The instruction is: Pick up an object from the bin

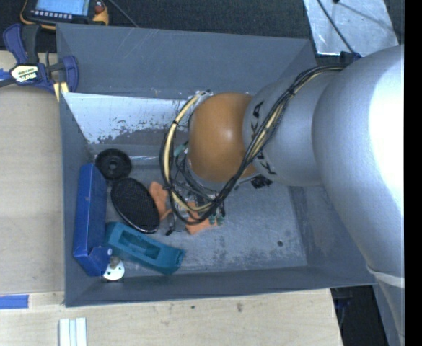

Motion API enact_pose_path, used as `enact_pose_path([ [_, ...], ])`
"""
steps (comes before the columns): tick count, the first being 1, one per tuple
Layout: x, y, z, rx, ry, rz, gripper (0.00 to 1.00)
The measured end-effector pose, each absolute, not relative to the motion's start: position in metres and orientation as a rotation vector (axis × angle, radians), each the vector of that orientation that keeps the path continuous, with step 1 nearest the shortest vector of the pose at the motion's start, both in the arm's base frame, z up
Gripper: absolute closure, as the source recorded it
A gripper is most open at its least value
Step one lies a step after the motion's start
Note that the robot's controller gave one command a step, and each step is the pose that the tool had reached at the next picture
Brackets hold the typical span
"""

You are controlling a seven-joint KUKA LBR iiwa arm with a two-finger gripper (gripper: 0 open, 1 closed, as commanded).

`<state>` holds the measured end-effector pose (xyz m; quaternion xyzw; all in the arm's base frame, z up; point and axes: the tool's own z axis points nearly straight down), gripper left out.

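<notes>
In the camera view the grey metal bin (297,254) has sloping walls. The gripper (188,209) hangs low over its floor, about midway between the far wall and the near wall and somewhat left of the bin's middle. To the view's right of the gripper the floor lies bare up to the right wall, and a bare band runs between the gripper and the near wall. On its left the room is crowded. A small orange irregular thing (159,196) peeps out just beside the gripper on the left and again at its near side, partly hidden by the cables (173,132); whether it is one piece or two cannot be told. Just left of it lies a glossy black oval thing (133,205), and beyond that, toward the far wall, a black round disc (113,164). A long blue box (88,218) lies along the left wall, well apart from the gripper. A flat teal block (144,249) lies slantwise near the gripper, toward the near-left corner, with a small white thing (113,270) at its left end. The thick silver arm (340,121) reaches in from the right and bends down, its brown-orange domed wrist cover (221,135) right above the gripper, ringed by yellow and black cables. How far the gripper is open, or whether it has hold of anything, cannot be told.
</notes>
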<state>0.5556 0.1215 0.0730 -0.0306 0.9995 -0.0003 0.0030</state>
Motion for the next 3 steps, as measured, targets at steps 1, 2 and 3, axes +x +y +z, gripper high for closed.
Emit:
enact_pose_path([
  [1,0.585,0.117,0.075,-0.137,3.134,0.005,1.0],
  [2,0.557,0.117,0.108,-0.125,3.143,-0.004,1.0],
  [3,0.554,0.114,0.119,-0.14,3.133,0.004,1.0],
])
